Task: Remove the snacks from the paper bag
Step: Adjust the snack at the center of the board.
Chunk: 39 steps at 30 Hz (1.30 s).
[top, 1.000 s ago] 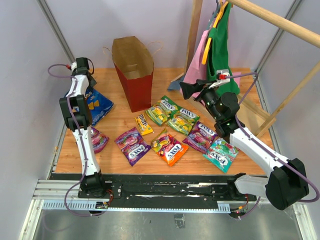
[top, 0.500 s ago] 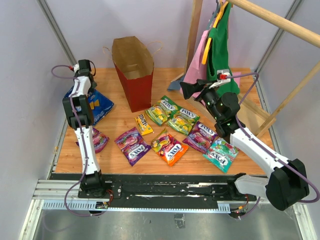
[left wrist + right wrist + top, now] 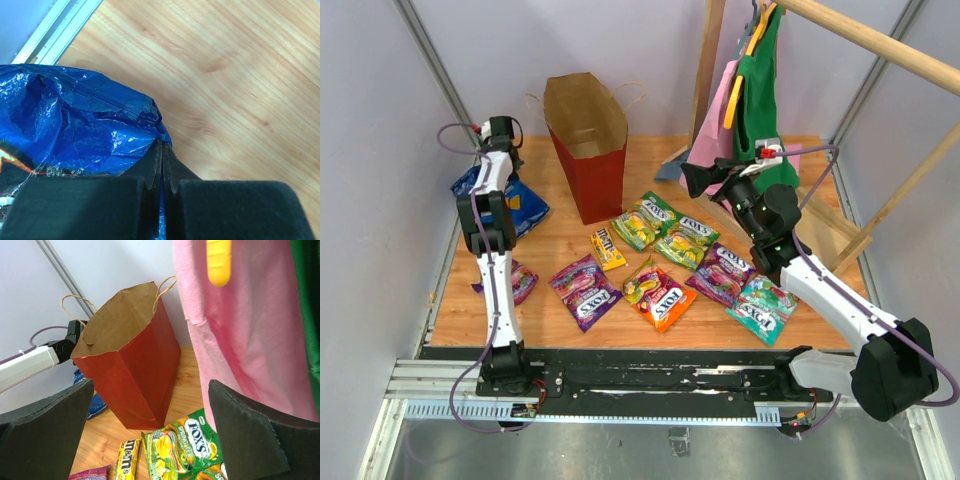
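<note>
You are nearing the end: glossy, crinkly snacks are lying spread over the wooden surface in front of the paper bag, which is standing upright, stiff and dark red, its kraft-lined depths visible. Left of the bag, your left fingers are pinching the crumpled blue packet. Right of the bag, your right fingers are gaping wide, holding nothing.

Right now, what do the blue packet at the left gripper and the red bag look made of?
The blue packet: thin plastic or foil film, glossy; it crinkles and throws bright glints. The paper bag: matte paper, dark red outside, brown kraft inside, judging by its sharp creases and dull surface.
</note>
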Available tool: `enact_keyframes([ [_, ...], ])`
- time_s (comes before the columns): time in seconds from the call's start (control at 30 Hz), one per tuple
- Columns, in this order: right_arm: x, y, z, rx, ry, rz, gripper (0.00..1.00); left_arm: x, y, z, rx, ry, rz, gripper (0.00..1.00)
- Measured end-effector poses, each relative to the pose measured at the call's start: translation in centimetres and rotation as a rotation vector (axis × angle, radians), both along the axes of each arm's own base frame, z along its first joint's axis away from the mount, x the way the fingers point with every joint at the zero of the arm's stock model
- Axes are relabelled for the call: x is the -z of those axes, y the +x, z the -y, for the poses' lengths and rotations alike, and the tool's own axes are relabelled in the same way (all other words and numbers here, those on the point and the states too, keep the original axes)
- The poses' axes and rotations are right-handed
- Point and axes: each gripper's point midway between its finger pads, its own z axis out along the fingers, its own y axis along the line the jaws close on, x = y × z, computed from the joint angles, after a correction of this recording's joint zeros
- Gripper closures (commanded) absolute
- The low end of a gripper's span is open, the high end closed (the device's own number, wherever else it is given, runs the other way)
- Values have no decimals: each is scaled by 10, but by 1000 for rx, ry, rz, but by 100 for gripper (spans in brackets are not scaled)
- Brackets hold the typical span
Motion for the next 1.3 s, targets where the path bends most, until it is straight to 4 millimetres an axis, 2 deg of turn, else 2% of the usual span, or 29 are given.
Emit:
enact_keyframes([
  [0.07,0,2,4,10,0,0,2,0,5,6,14,7,5,97],
  [0.3,2,4,9,23,-1,-4,2,-1,5,7,8,27,6,74],
  [0.5,3,4,10,25,-1,-4,2,-2,-5,8,9,22,-9,53],
  [0.8,3,6,13,32,5,-8,2,-2,-12,15,34,-5,-22,49],
  [0.97,3,6,13,31,5,-8,2,-4,-18,29,76,-64,1,47],
  [1.1,3,6,13,31,6,-8,2,-14,-13,35,91,-83,31,48],
  [1.3,5,5,13,32,4,-12,2,-25,-7,30,77,-63,49,50],
])
